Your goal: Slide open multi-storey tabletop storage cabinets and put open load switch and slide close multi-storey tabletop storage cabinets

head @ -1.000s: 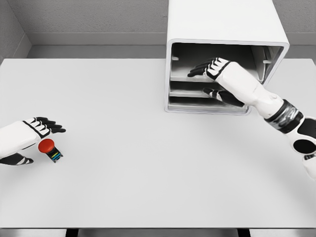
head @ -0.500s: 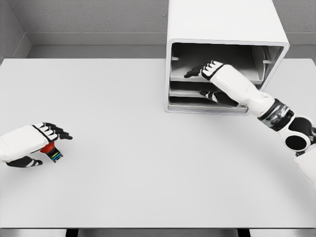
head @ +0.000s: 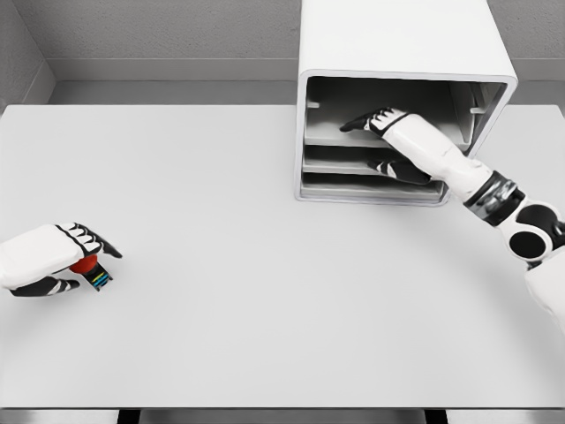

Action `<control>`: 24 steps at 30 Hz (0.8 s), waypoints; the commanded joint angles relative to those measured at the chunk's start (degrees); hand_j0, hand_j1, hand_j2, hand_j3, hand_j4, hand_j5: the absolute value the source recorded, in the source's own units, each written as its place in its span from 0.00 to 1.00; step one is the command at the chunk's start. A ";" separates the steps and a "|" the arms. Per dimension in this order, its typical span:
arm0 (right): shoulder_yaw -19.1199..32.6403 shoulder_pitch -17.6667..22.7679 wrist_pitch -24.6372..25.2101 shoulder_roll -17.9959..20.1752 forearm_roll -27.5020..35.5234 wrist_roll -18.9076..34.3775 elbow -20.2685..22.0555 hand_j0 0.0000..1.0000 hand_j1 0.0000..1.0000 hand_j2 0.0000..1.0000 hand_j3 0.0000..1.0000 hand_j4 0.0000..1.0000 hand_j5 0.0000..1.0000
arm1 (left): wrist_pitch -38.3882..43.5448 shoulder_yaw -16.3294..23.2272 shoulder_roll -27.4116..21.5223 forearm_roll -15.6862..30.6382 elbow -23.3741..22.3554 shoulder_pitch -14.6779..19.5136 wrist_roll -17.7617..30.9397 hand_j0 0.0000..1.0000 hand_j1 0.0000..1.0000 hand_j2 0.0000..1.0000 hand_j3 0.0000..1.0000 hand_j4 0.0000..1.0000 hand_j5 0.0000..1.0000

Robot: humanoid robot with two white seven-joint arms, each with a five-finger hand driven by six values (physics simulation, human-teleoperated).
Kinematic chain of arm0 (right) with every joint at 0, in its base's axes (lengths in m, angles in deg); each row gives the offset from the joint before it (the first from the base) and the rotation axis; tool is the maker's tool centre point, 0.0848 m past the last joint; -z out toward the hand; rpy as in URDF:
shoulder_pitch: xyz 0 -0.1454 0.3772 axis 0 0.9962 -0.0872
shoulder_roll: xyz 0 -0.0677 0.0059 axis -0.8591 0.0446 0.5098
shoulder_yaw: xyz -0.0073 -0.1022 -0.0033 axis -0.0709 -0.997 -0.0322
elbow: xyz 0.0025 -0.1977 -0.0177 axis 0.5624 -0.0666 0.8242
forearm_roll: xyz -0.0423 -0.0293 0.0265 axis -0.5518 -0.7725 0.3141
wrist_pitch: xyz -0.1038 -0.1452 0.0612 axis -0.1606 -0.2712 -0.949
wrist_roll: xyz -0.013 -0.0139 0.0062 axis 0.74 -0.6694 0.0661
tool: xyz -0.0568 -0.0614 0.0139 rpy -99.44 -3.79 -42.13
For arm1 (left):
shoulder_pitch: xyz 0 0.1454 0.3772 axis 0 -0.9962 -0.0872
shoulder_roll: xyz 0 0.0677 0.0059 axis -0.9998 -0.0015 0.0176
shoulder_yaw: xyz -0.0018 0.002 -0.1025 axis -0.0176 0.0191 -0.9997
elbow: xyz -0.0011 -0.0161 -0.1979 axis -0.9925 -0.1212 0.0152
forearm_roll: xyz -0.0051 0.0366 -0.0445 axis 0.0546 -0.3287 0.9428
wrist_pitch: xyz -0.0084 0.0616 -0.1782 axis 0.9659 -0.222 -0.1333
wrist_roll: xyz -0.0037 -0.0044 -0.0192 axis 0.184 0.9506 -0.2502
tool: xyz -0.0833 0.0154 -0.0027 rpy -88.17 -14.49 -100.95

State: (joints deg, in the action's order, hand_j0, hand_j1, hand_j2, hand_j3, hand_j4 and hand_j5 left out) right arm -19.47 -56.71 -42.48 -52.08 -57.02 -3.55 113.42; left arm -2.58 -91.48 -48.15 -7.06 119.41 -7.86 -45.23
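We reach right hand [head: 381, 121] into cabinet [head: 404, 53], fingers flat on shelf; left hand [head: 46, 256] curls over load switch [head: 91, 270] near table's left edge; next lift it.

I've got the storage cabinet [head: 406, 53] sitting at the far right of the table [head: 265, 291], its open front facing me. My right hand [head: 381, 122] is reaching inside, over the upper tray [head: 331, 134]. Way over at the near left, my left hand [head: 48, 256] is right on top of the load switch [head: 93, 272].
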 commanded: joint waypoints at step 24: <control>-1.01 4.66 0.03 4.32 0.14 0.01 7.55 0.81 0.81 0.81 0.81 0.81 0.81 | 0.15 0.01 -0.05 0.08 -0.27 0.00 -0.02 0.43 0.43 0.43 0.43 0.43 0.43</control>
State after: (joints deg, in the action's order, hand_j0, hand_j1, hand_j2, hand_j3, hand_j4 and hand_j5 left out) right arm -20.32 -51.96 -42.28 -48.61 -54.64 -3.51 119.61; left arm -2.52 -91.47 -48.15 -7.27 119.14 -7.86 -45.26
